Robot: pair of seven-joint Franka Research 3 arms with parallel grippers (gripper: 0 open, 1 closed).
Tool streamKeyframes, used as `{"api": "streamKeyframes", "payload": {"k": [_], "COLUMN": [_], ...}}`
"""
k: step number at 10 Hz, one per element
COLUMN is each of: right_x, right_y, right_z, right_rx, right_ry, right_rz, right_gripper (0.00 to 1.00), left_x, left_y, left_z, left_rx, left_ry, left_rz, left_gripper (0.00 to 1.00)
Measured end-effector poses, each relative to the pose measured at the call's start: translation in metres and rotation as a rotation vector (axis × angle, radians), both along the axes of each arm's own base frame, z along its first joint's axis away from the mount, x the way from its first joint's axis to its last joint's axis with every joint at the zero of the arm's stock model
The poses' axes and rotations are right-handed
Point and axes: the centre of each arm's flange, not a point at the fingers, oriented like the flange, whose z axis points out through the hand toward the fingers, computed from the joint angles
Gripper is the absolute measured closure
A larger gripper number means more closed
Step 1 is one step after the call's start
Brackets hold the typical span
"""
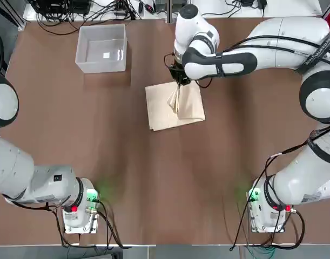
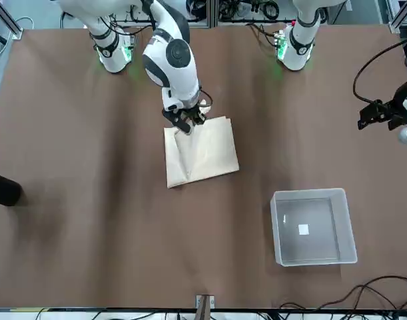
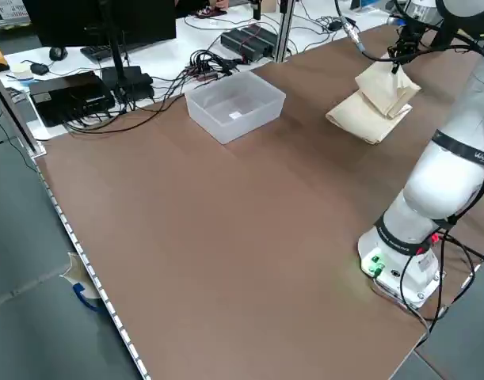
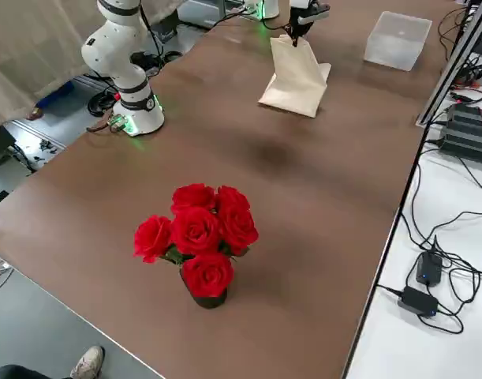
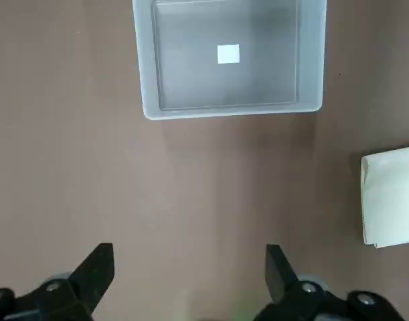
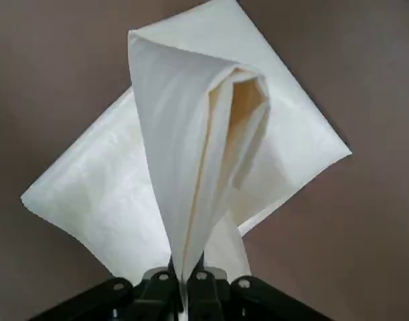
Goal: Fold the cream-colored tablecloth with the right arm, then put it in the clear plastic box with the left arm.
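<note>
The cream-colored tablecloth (image 1: 174, 108) lies as a layered rectangle in the middle of the brown table, also seen in the front view (image 2: 202, 155). My right gripper (image 1: 180, 81) is shut on its far edge and holds a peaked fold lifted off the rest (image 6: 197, 174). The clear plastic box (image 1: 101, 48) stands at the far left, a small white label inside it (image 5: 228, 54). My left gripper (image 5: 189, 264) hangs open above bare table short of the box, holding nothing, and a corner of the cloth (image 5: 391, 197) shows beside it.
A pot of red roses (image 4: 199, 237) stands near the table's right edge. Cables and electronics (image 3: 107, 83) lie on the bench beyond the far edge. Both arm bases (image 1: 78, 208) sit at the near edge.
</note>
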Motion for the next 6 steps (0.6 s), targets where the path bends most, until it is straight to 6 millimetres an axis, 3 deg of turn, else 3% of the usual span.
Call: {"api": "streamKeyframes", "payload": {"k": [6], "right_x": [-0.019], "right_y": [0.019], "right_z": [-0.030], "right_rx": [-0.047], "right_ry": [-0.008], "right_rz": [0.053], "right_gripper": [0.96], "left_x": [0.000], "left_y": [0.001], "left_z": [0.000], "left_rx": [0.000], "left_ry": [0.000], "left_rz": [0.002], "left_gripper": [0.00]}}
